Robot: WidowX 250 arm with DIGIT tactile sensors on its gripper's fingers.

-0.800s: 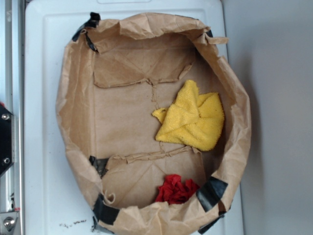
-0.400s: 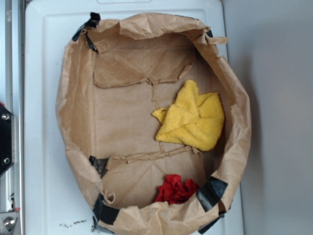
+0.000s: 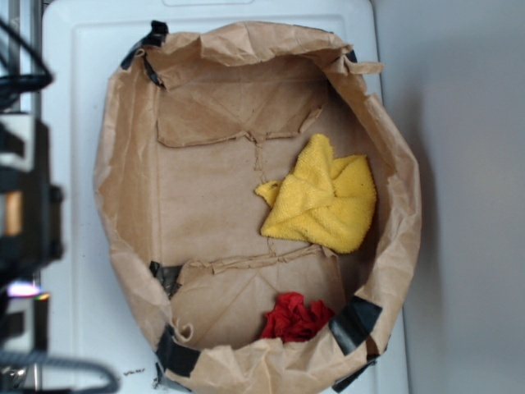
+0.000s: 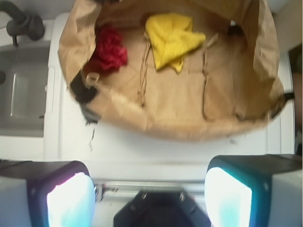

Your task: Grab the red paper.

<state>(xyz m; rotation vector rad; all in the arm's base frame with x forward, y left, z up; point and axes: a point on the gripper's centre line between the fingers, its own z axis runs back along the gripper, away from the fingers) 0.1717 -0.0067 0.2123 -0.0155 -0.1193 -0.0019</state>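
Note:
The red paper is a small crumpled wad lying inside the big brown paper bag, against its near wall. In the wrist view the red paper shows at the bag's upper left. My gripper is open, its two pale fingers wide apart with nothing between them. It hangs outside the bag, over the white surface, well short of the red paper. In the exterior view only a blurred dark part of the arm shows at the left edge.
A yellow terry cloth lies in the bag's right half, also seen as the yellow cloth. The bag sits on a white tray-like top. A grey sink with a tap lies left in the wrist view.
The arm has come into the exterior view at the left edge, blurred by motion. The bag, the cloth and the red paper have not moved.

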